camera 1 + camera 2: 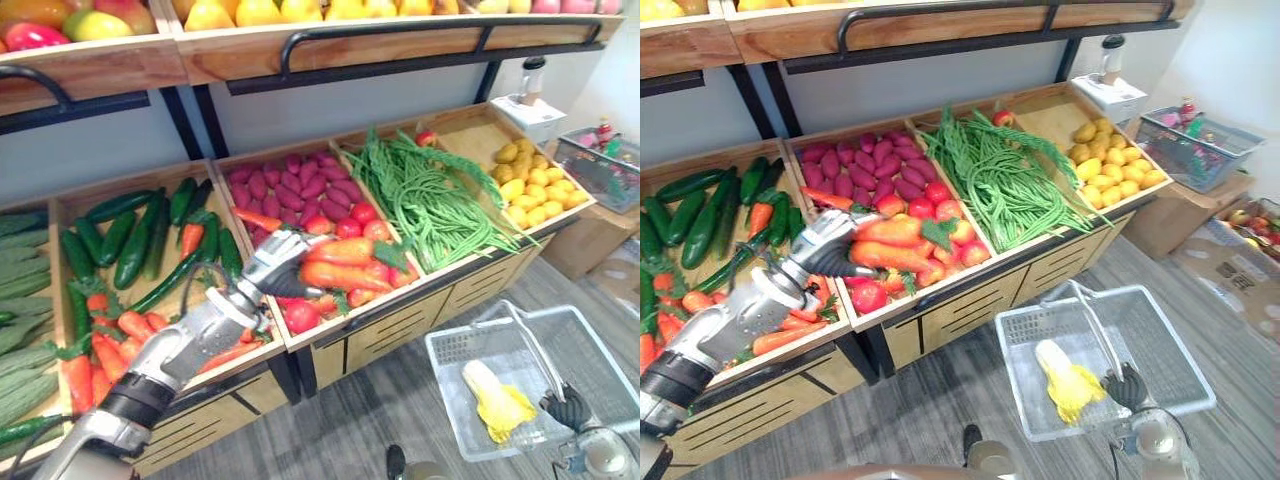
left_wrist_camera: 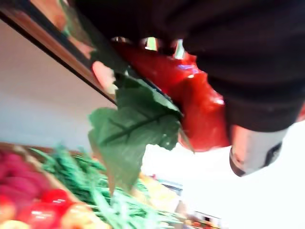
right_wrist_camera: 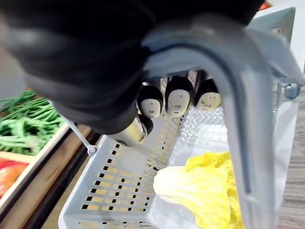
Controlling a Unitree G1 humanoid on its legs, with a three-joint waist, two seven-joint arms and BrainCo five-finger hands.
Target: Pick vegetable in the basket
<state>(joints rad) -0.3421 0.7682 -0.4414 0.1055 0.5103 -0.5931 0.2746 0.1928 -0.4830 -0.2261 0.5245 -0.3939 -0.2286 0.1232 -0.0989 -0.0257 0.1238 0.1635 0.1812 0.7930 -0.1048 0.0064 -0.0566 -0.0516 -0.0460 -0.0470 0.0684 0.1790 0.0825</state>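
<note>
My left hand (image 1: pixel 272 264) reaches into the middle wooden bin, over a pile of carrots and tomatoes. Its fingers curl round the ends of two orange-red carrots (image 1: pixel 345 277) with green leaves; the left wrist view has these carrots (image 2: pixel 190 105) close against the palm. A grey plastic basket (image 1: pixel 450 345) hangs low at the right above the floor. My right hand (image 1: pixel 1127 385) is shut on the basket's handle (image 3: pixel 238 95). A pale yellow cabbage (image 1: pixel 495 400) lies inside the basket.
The stand holds cucumbers (image 1: pixel 130 235), purple-red sweet potatoes (image 1: pixel 290 185), long green beans (image 1: pixel 430 200) and yellow potatoes (image 1: pixel 535 185). An upper shelf (image 1: pixel 300 50) of fruit overhangs the bins. A wire basket (image 1: pixel 600 165) stands on a box at the far right.
</note>
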